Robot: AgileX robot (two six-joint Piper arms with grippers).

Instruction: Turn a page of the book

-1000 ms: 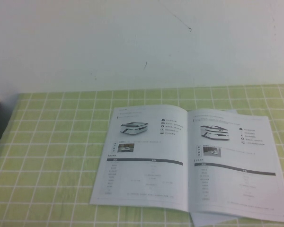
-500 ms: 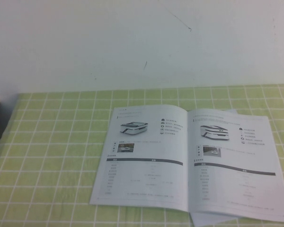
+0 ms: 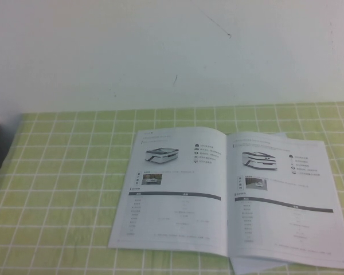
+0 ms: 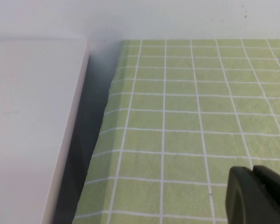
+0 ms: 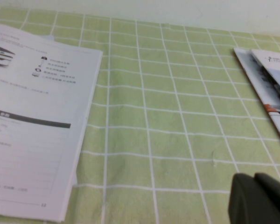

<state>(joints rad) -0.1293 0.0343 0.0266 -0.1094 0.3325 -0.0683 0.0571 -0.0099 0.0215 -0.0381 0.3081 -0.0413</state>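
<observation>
Lying open and flat on the bench [image 3: 63, 189], the book [image 3: 229, 197] is seen in the high view slightly right of the centre, toward the robot's side of the green, white-gridded cloth [image 3: 69, 160] that covers the bench. On each of the two facing pages a low flat vehicle is printed above a dark-headed specification table, and the right-hand page [image 3: 284, 200] is found resting flat, with the edges of further leaves showing just beneath its near edge. No arm is seen in the high view. The left pincer [image 4: 259, 196] is held well above the cloth near the bench's left edge, well apart from the book, beside a white panel [image 4: 32, 121]; its dark fingers are pressed together, with only a thin seam between them. The right pincer [image 5: 259, 198] is held well above bare cloth off the book's right edge, not touching the paper, and its fingers are likewise closed on nothing. A second printed booklet [image 5: 270, 88] with colour graphics is seen lying farther out on the cloth.
</observation>
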